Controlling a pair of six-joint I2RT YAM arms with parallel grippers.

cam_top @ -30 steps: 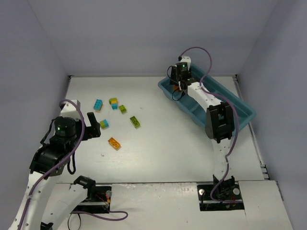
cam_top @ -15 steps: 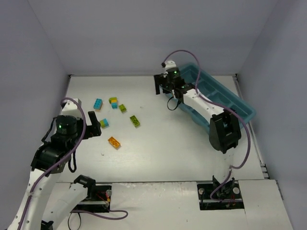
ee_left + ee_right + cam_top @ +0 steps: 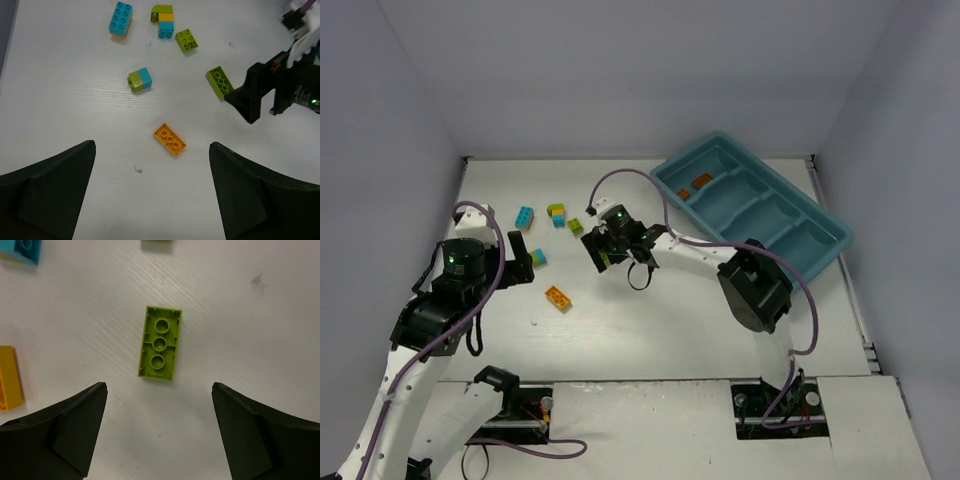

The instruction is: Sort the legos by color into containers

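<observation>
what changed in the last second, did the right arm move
The right gripper swung from over the tray's far end compartment to hover, jaws open, above the long lime green brick on the table. Two orange bricks now show in that compartment. The left gripper, open, and the other loose bricks barely moved.

Left arm (image 3: pixel 390 395) and right arm (image 3: pixel 692 251): white shells, black joints, looping purple cables (image 3: pixel 813 325), green wrist lights. Fingers (image 3: pixel 55 435) matte black wedges.
</observation>
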